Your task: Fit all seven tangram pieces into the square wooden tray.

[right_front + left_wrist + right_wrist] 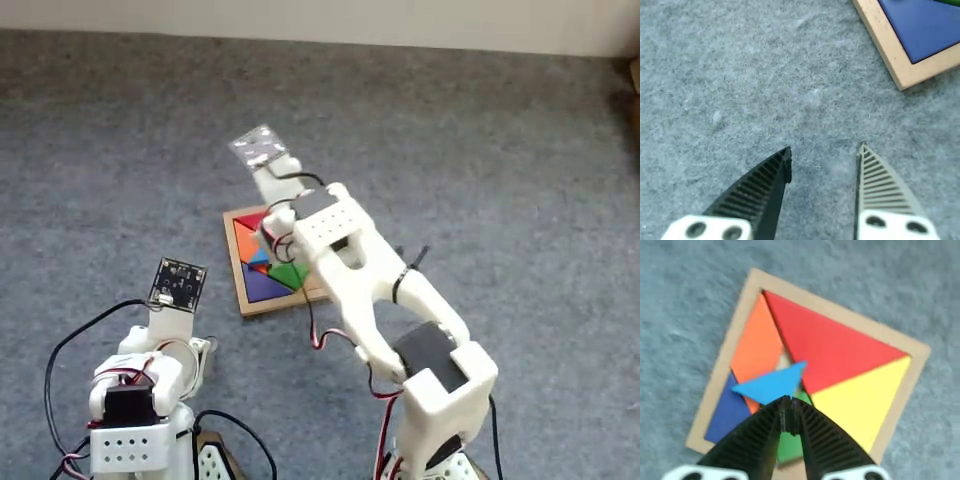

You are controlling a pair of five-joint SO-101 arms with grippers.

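The square wooden tray (745, 302) lies on the grey carpet and holds a red triangle (830, 345), a yellow triangle (860, 400), an orange piece (757, 345), a dark blue piece (727, 412) and a green piece (787, 447). My right gripper (790, 407) is over the tray's middle, shut on the edge of a light blue triangle (772, 382), which sits above a small bare gap. In the high view the right arm (340, 250) covers part of the tray (270, 303). My left gripper (824, 150) is open above bare carpet, near a corner of the tray (895, 65).
Grey carpet (480, 150) surrounds the tray on all sides. The left arm (140, 390) stands at the near left, its cables trailing beside its base. The right arm's base (440, 400) is at the near right.
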